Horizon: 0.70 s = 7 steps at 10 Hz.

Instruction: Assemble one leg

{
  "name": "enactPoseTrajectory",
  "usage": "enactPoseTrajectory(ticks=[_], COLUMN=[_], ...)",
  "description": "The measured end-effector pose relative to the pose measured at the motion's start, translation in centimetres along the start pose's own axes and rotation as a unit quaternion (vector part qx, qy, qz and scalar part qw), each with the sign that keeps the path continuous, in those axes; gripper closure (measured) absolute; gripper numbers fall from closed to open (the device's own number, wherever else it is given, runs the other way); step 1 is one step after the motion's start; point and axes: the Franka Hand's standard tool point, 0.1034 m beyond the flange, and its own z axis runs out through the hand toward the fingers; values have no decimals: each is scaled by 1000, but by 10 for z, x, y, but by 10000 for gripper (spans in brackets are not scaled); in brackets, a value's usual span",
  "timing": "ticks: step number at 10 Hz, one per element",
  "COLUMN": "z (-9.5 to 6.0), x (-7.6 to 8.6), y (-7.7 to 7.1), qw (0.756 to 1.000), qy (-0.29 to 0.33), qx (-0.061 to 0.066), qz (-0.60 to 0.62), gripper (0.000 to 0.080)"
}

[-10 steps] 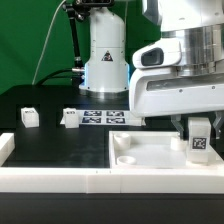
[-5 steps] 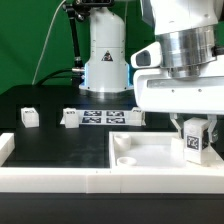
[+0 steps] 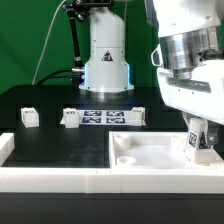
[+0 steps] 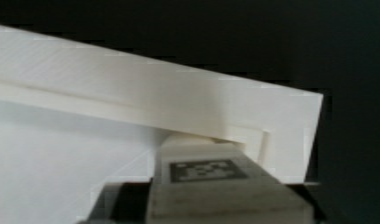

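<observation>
My gripper [image 3: 199, 140] is shut on a leg [image 3: 198, 144], a small white block with a black-and-white tag, tilted over the right near corner of the large white square panel [image 3: 150, 155]. In the wrist view the leg [image 4: 212, 172] fills the space between the fingers, its tag facing the camera, with the panel's corner wall [image 4: 222, 100] just beyond it. Two more legs stand on the black table at the exterior view's left: one [image 3: 29, 117] far left, one [image 3: 70, 119] next to the marker board.
The marker board [image 3: 105, 117] lies flat behind the panel. A white rim piece [image 3: 8, 148] sits at the exterior view's left front. The robot base [image 3: 106, 60] stands at the back.
The gripper with the leg has turned, and the leg has tilted against the panel's near right corner.
</observation>
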Motion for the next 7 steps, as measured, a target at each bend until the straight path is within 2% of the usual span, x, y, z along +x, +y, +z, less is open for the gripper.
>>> enactPoseTrajectory(ticks=[1,2,3,4,5,7], z=[0,0,0,0,-2,-3], x=[-1,-1,-1,-2,-2,-3], y=[0,0,0,1,0,-1], qw=[1000,1000,1000,999,992,966], qy=[-3,-3,-3,-8,-10,-5], qx=[1,1,1,-9,-15,-20], qz=[31,19,-9,-46,-125,-260], gripper=[503,415,279,279,178,154])
